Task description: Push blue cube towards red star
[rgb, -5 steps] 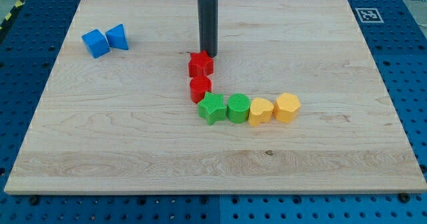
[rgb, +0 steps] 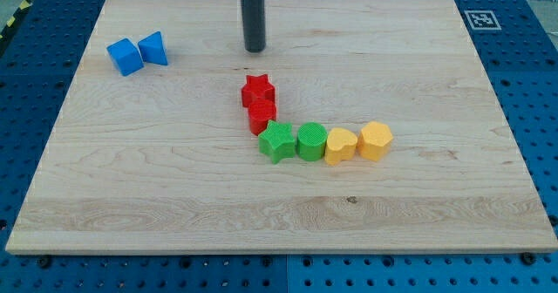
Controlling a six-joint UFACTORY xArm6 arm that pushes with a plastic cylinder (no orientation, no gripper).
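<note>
The blue cube (rgb: 125, 56) sits near the board's upper left, touching a second blue block (rgb: 153, 48) on its right. The red star (rgb: 258, 91) lies near the middle of the board, touching a red round block (rgb: 261, 116) below it. My tip (rgb: 255, 50) stands behind the red star, apart from it, and well to the right of the blue cube.
A green star (rgb: 277, 141), a green round block (rgb: 311, 141), a yellow heart-like block (rgb: 340, 145) and a yellow hexagon-like block (rgb: 375, 140) run in a row to the right from the red round block. A marker tag (rgb: 479, 18) sits at the board's upper right corner.
My tip has moved back and slightly left, away from the red star. The red star has shifted slightly down-left, closer onto the red round block.
</note>
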